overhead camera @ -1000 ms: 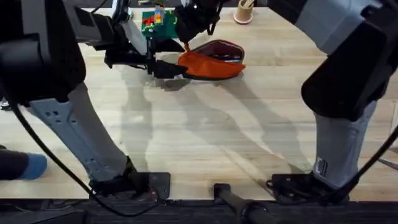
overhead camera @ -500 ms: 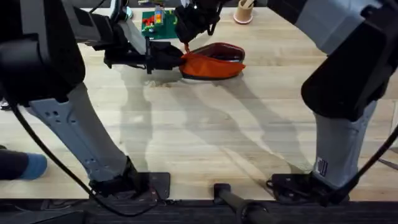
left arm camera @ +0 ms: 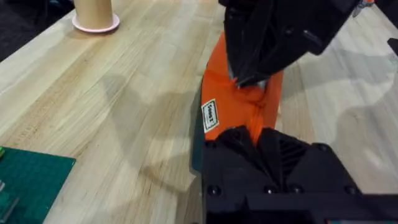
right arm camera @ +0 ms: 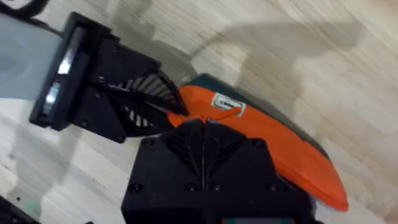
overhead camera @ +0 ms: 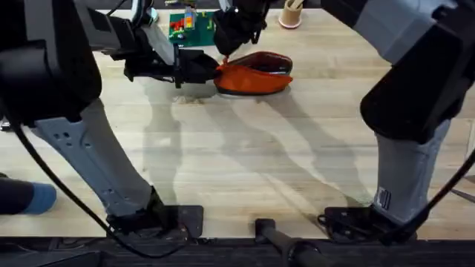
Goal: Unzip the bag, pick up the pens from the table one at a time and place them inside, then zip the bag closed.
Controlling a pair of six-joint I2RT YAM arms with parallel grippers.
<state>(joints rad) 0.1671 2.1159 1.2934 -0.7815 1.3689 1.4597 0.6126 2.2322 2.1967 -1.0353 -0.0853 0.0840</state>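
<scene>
The orange bag (overhead camera: 256,78) lies on the table (overhead camera: 245,163) at the far middle, its top gaping with dark lining showing. My left gripper (overhead camera: 206,74) is shut on the bag's left end; in the left wrist view its fingers (left arm camera: 252,138) pinch the orange fabric (left arm camera: 214,84). My right gripper (overhead camera: 225,53) comes down from above onto the left part of the zipper line, shut on the zipper there. In the right wrist view its tips (right arm camera: 202,126) meet on the bag (right arm camera: 280,143), with the left gripper (right arm camera: 155,102) close beside. The pens are out of view.
A green board (overhead camera: 185,26) with small coloured pieces lies behind the left gripper. A tan cylinder on a pink base (overhead camera: 291,13) stands at the back, right of the bag. Bare wood stretches from the bag to the arm bases.
The left gripper closed on the bag's left end. The right gripper shifted slightly right above the bag. The bag stayed in place.
</scene>
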